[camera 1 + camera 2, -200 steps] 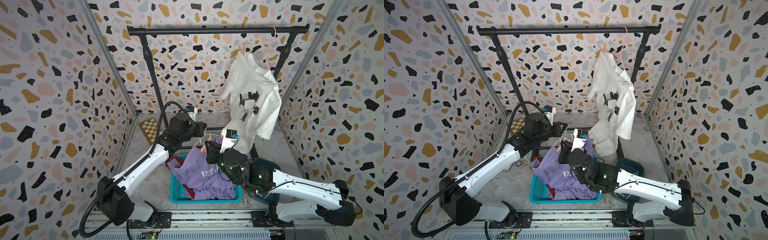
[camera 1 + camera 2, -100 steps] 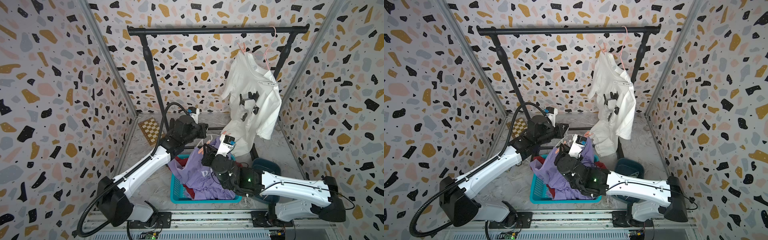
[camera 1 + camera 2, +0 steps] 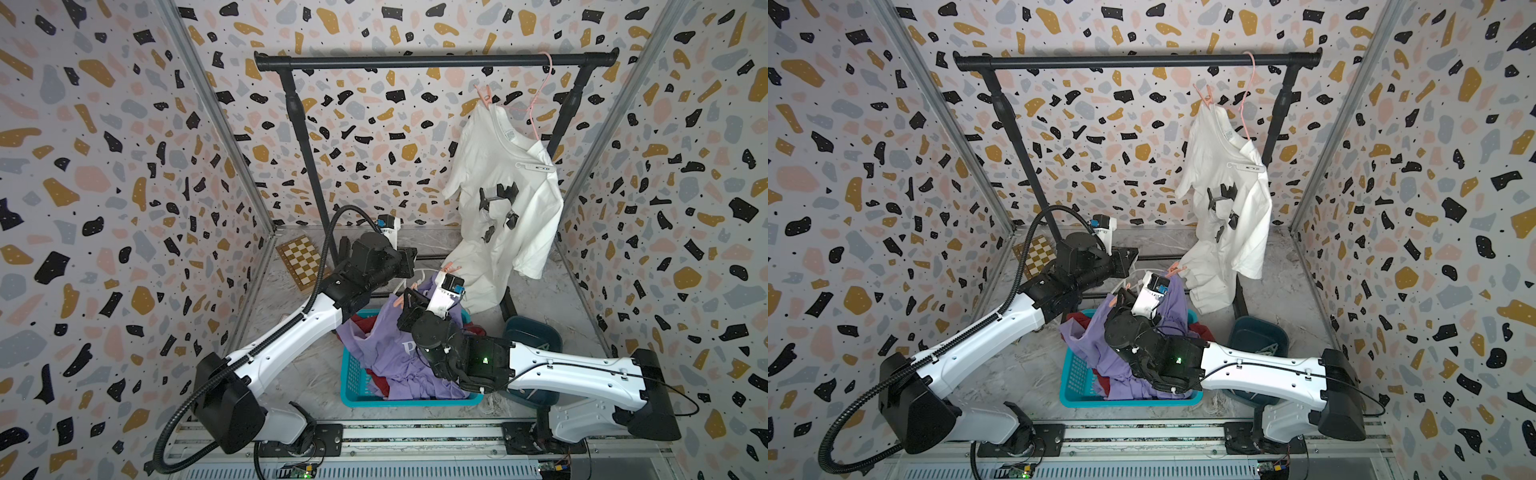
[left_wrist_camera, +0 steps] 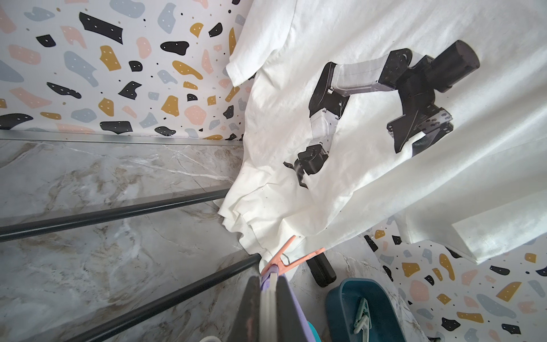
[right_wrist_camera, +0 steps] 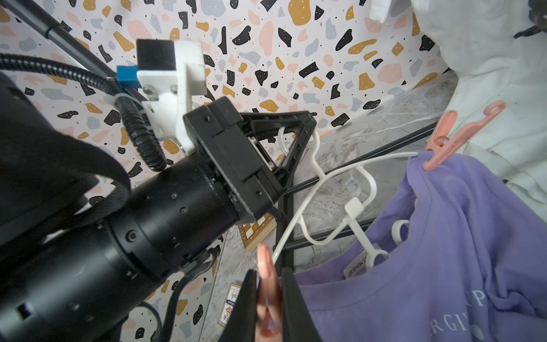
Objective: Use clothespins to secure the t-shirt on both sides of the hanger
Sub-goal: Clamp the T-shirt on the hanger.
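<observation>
Above the turquoise laundry basket [image 3: 352, 376], the purple t-shirt [image 5: 458, 237] hangs on a white hanger [image 5: 353, 207] that the left gripper [image 4: 268, 279] has clamped tight, with one shoulder already pinned by the far clothespin [image 5: 438, 154]. The right gripper [image 5: 268, 272] is closed on a second clothespin [image 5: 266, 296], just beside the hanger's near, unpinned arm. That arm looks bare of cloth there, so the pin may bite wire alone, or its push may swing the hanger, held at one point only, and miss.
</observation>
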You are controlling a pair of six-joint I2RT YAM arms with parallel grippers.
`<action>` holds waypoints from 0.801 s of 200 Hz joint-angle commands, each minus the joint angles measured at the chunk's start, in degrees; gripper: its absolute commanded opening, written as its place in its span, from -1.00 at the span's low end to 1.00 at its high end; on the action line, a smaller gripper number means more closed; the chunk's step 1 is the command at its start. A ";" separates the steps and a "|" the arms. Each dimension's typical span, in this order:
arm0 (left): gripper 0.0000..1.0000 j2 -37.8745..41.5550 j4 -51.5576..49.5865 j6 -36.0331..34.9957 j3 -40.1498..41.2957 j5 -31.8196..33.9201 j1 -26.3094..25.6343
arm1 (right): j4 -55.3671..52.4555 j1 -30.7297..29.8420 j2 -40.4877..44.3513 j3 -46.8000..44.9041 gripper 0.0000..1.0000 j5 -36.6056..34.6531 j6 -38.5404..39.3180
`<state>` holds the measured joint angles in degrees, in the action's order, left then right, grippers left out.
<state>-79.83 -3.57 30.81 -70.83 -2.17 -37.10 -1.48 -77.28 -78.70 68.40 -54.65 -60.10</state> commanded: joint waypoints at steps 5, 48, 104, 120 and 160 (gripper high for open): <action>-1.00 1.72 6.85 -1.01 1.09 2.99 -0.15 | 1.28 -0.31 0.30 1.62 -1.00 -2.05 -0.83; -1.00 1.31 7.12 -0.49 1.10 4.48 -0.69 | -4.58 -0.34 -2.66 5.90 -1.00 -2.83 -6.57; -1.00 1.03 8.14 -1.01 1.38 6.50 -1.66 | -7.25 -0.56 -3.29 5.64 -1.00 -3.79 -11.25; -1.00 0.92 8.46 -1.10 1.41 6.61 -1.83 | -7.40 -0.63 -3.49 5.49 -1.00 -3.63 -11.84; -1.00 0.03 8.22 -2.16 0.54 8.49 -2.97 | -10.16 -1.64 -5.36 7.19 -1.00 -5.64 -15.16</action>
<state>-79.88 -1.13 30.17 -69.36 2.90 -39.42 -8.08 -78.02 -82.98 72.53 -57.47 -72.60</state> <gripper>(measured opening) 0.075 0.150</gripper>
